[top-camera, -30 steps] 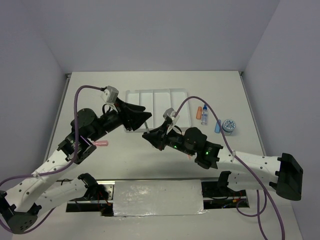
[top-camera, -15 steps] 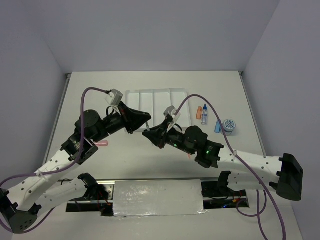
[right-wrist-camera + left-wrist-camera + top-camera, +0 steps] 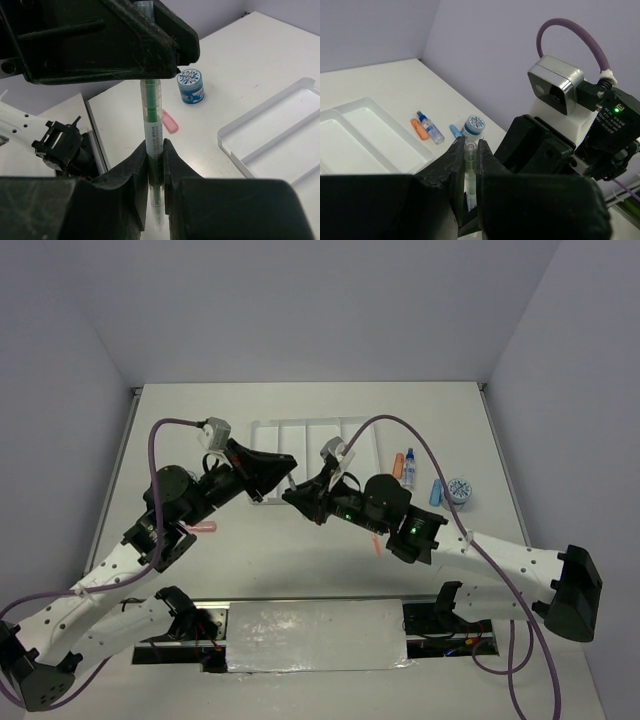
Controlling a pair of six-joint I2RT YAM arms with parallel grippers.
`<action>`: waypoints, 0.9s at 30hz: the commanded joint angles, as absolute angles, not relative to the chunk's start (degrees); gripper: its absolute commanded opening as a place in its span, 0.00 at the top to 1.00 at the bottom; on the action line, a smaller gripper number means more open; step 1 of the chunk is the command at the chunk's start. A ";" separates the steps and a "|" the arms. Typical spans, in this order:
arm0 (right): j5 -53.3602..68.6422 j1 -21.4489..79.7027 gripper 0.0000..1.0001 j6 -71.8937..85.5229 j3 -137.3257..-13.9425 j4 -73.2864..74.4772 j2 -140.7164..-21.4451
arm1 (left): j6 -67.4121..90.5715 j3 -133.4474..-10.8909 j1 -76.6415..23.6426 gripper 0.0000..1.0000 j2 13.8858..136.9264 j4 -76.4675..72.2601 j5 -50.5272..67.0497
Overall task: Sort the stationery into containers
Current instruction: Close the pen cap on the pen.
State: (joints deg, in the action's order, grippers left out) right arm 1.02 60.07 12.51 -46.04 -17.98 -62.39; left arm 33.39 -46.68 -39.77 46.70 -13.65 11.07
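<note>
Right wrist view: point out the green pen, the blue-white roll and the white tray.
green pen (image 3: 152,120), right wrist view, on the middle of its barrel.
blue-white roll (image 3: 191,92), right wrist view, on its blue side wall.
white tray (image 3: 280,125), right wrist view, on a bare compartment floor.

Left gripper and right gripper meet tip-to-tip, jaws clamped.

Overhead; facing wrist close-ups sharing pen
</note>
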 commanded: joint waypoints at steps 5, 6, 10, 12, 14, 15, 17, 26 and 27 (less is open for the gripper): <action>1.41 54.76 1.00 13.18 -60.55 -25.23 -63.98 | 36.30 -40.26 -40.87 1.00 47.37 -14.06 15.73; 1.41 54.58 1.00 13.18 -61.69 -24.62 -64.42 | 36.56 -39.21 -40.87 1.00 47.55 -14.58 15.82; 2.37 54.05 1.00 12.92 -67.39 -23.91 -66.97 | 37.70 -37.36 -41.48 1.00 49.12 -17.21 16.00; 2.64 53.79 1.00 12.40 -69.77 -22.51 -67.93 | 38.05 -36.30 -42.01 1.00 49.66 -18.10 15.91; 2.37 53.44 1.00 11.95 -72.85 -21.80 -68.82 | 38.23 -35.95 -42.88 1.00 50.27 -19.33 16.52; 2.63 53.00 1.00 11.87 -73.64 -21.27 -69.17 | 38.06 -35.69 -43.41 1.00 50.27 -19.34 15.74; 3.07 52.47 1.00 11.95 -75.84 -21.01 -69.34 | 37.62 -35.42 -44.73 1.00 50.27 -18.81 14.77; 5.09 51.33 1.00 12.84 -75.77 -21.70 -68.64 | 36.83 -35.06 -45.44 1.00 50.27 -16.88 12.93; 7.27 51.42 1.00 12.66 -72.80 -22.14 -68.21 | 36.13 -35.94 -45.44 1.00 50.10 -14.09 12.05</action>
State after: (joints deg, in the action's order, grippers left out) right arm 11.51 54.17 10.83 -68.36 5.93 -71.02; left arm 36.21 -39.07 -41.04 47.77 -34.89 -0.43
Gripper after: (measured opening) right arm 0.197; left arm 0.197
